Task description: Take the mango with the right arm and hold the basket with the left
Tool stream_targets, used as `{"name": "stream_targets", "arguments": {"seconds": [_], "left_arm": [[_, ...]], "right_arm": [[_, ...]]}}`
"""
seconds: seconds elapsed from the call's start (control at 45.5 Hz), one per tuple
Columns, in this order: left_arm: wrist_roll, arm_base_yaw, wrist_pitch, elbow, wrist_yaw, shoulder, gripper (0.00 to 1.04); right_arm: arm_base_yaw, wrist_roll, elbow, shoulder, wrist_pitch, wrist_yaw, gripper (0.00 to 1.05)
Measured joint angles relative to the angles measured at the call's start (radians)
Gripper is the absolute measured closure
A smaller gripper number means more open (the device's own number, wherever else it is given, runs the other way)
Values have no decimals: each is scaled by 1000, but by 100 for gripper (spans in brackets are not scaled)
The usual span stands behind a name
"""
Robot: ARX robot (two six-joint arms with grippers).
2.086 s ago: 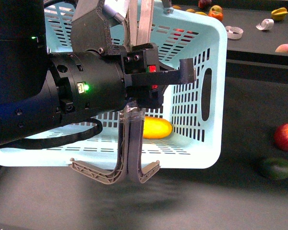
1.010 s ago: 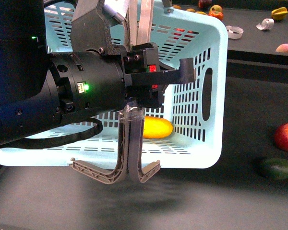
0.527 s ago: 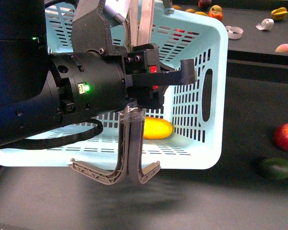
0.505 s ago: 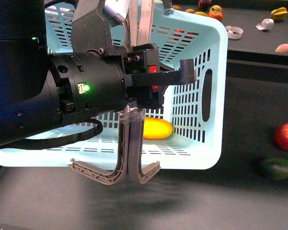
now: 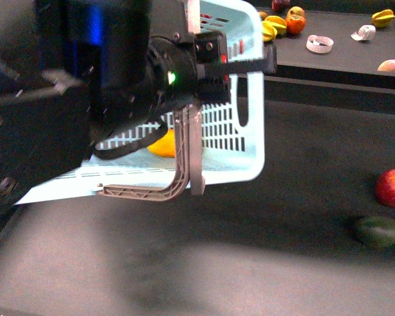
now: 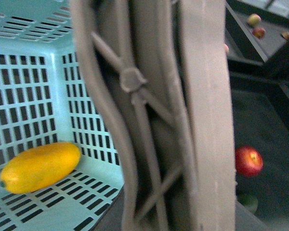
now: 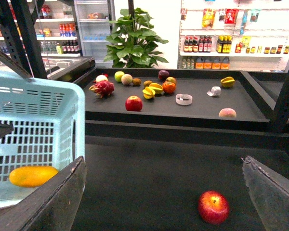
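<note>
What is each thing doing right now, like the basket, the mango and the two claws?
Basket: tilted, hanging by its handles.
Handles: up, pressed together in the left claw.
Mango: lying inside the basket, in a bottom corner.
Left claw: shut on the handles.
Right claw: open, holding nothing.
Apple: resting on the dark table.
Green fruit: resting beside the apple.
</note>
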Motion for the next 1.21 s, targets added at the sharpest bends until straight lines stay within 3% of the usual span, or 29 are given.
{"name": "stream_targets", "arguments": {"seconds": [0.198,0.395,0.791,0.922,1.12,1.208], "left_arm": [[-329,31,-124,200,-127,74,87],[-612,82,-202,323,-183,151,87],[-1130,199,-249,482,-269,360,87],[-1192,216,-220,497,-285,384,87],[-1158,208,-280,491,-283,362,57],[-1091,190,-291,418,-285,282,37]], "right_arm": [[0,0,0,0,0,0,8],[0,0,0,0,0,0,8],[0,0,0,0,0,0,8],[0,0,0,0,0,0,8],[0,0,0,0,0,0,8],[0,0,0,0,0,0,8]]}}
